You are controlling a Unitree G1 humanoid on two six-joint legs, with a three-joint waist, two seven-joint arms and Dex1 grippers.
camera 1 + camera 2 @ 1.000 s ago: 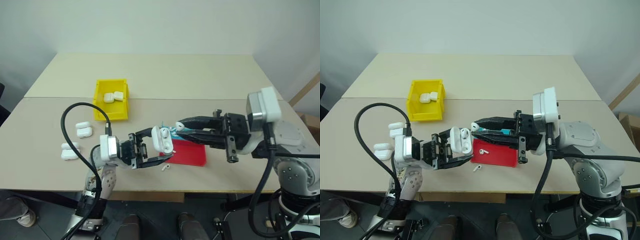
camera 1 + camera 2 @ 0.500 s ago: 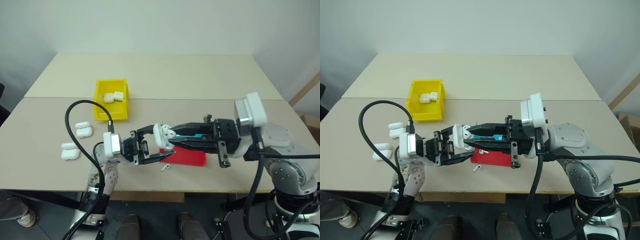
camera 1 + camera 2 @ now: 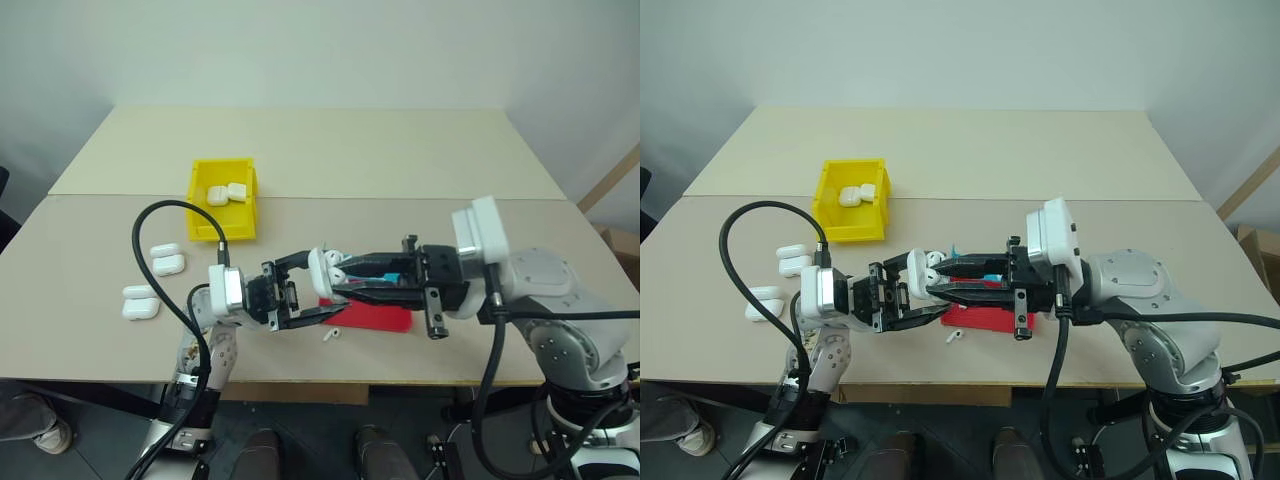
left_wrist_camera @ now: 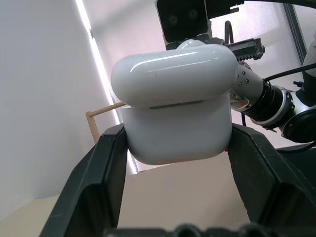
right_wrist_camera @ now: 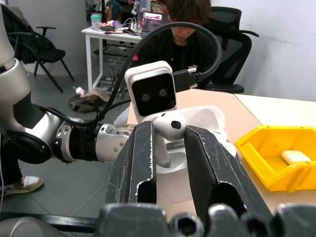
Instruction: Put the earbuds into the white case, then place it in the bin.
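1. The white case (image 3: 320,272), seen from the head, hung above the table, clamped in my left gripper (image 3: 318,290); the bin (image 3: 223,200) held two cases.
2. Left wrist: glossy shell (slippery, I judged), gripped across its flanks.
3. Right wrist: right gripper (image 5: 167,143) pinched an earbud (image 5: 167,129) at the case.

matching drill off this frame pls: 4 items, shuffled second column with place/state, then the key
Items
1. white case
2. earbud
3. bin
4. loose earbud

Place or state
A. lying on the table by the red tray's near edge
B. gripped in the left claw, lid up
C. pinched in the right claw, at the open case
D. on the table, two white cases inside

Pairs: 1-B, 2-C, 3-D, 4-A
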